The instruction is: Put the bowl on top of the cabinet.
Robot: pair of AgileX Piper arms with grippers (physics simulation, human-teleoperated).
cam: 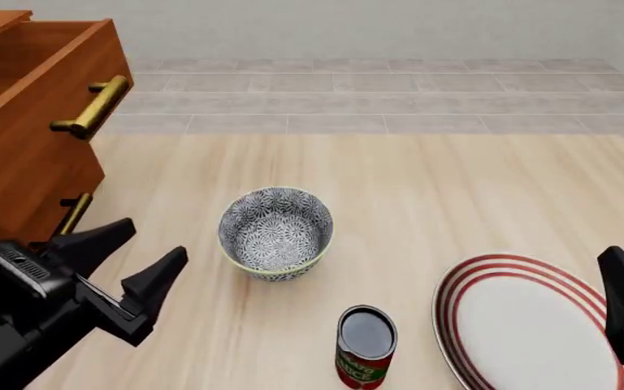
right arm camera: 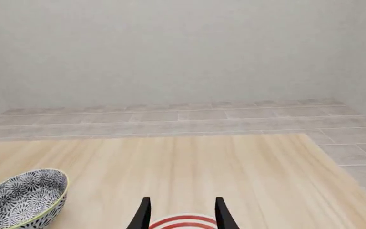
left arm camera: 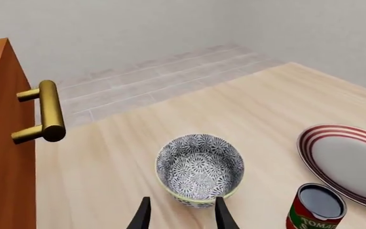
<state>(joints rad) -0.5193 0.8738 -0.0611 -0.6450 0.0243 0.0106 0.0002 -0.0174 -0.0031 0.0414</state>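
Observation:
The bowl [cam: 276, 233], small and deep with a grey-and-white floral pattern and a pale rim, stands upright on the wooden table, to the right of the reddish-brown cabinet [cam: 30, 122]. My left gripper [cam: 144, 256] is open and empty, low at the near left, a short way from the bowl and pointing toward it. In the left wrist view the bowl [left arm camera: 199, 169] lies just beyond the spread fingers of the left gripper [left arm camera: 183, 217]. My right gripper [right arm camera: 181, 217] is open and empty over the plate, with the bowl [right arm camera: 21, 200] off to one side.
A white red-ringed plate [cam: 529, 325] lies at the near right. An opened tomato can [cam: 364, 345] stands just in front of the bowl. The cabinet's upper drawer sticks out with a brass bar handle [cam: 95, 106]; a second handle [cam: 71, 213] sits lower.

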